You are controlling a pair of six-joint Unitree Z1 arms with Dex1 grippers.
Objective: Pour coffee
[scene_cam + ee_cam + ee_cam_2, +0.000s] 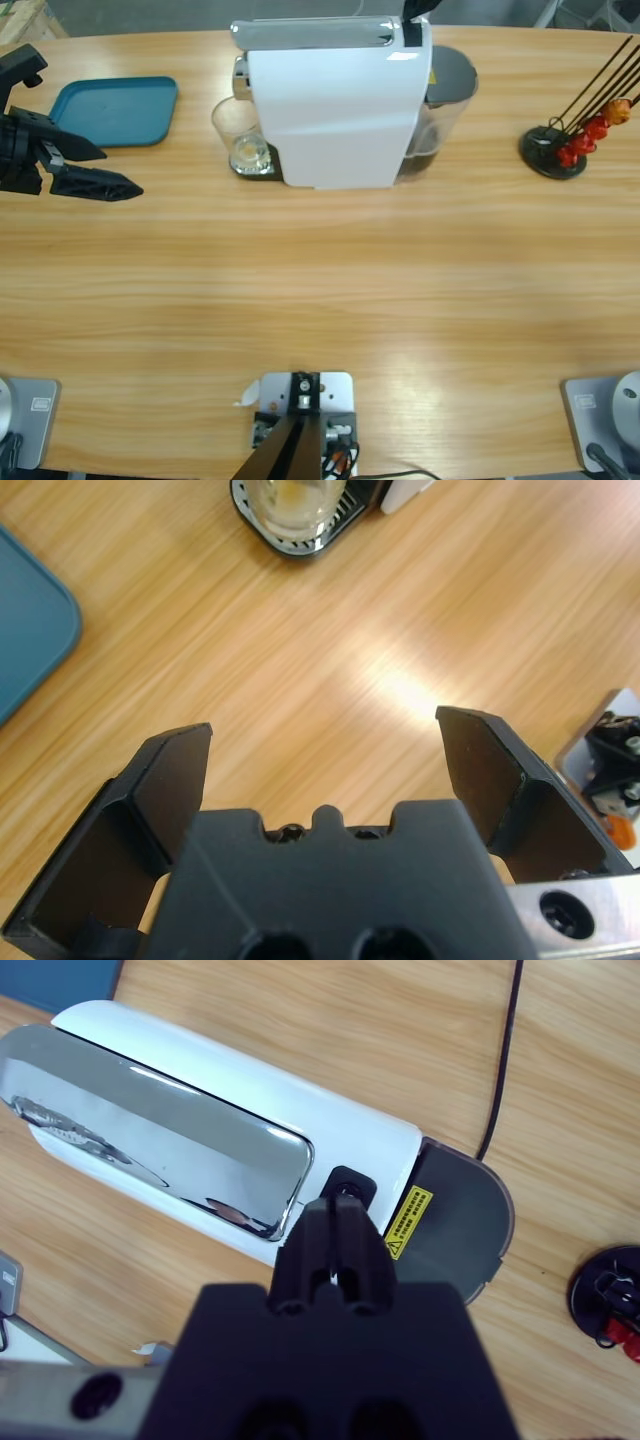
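Both grippers were empty. Left gripper [325, 745] hung well above bare wood at the table's left end, its two black jaws spread wide apart with nothing between them; in the high view it showed as black jaws [85, 170] pointing right, just below the teal tray [115, 110]. Beyond its tips, in the left wrist view, lay open table [350, 630], then the clear tumbler [295, 502] standing on the black drip tray [330, 535] at the front of the machine, well apart from the jaws.

Right gripper [338, 1222] hovered above the white coffee machine [330, 1125], its jaws pressed together into a single narrow point aimed at the small black button [352, 1182] on the machine's top, just behind the chrome lever [150, 1130]. Whether the tip touched the button could not be told. In the high view only a black bit of this gripper [418, 8] showed at the top edge over the machine.

The tumbler sat empty under the spout, at the machine's left side. Behind the button was the grey lid of the water tank [455, 1222], with a yellow warning label [408, 1222] beside it. Farther right on the table stood a black round stand [553, 152] with thin rods carrying red and orange capsules [590, 132].
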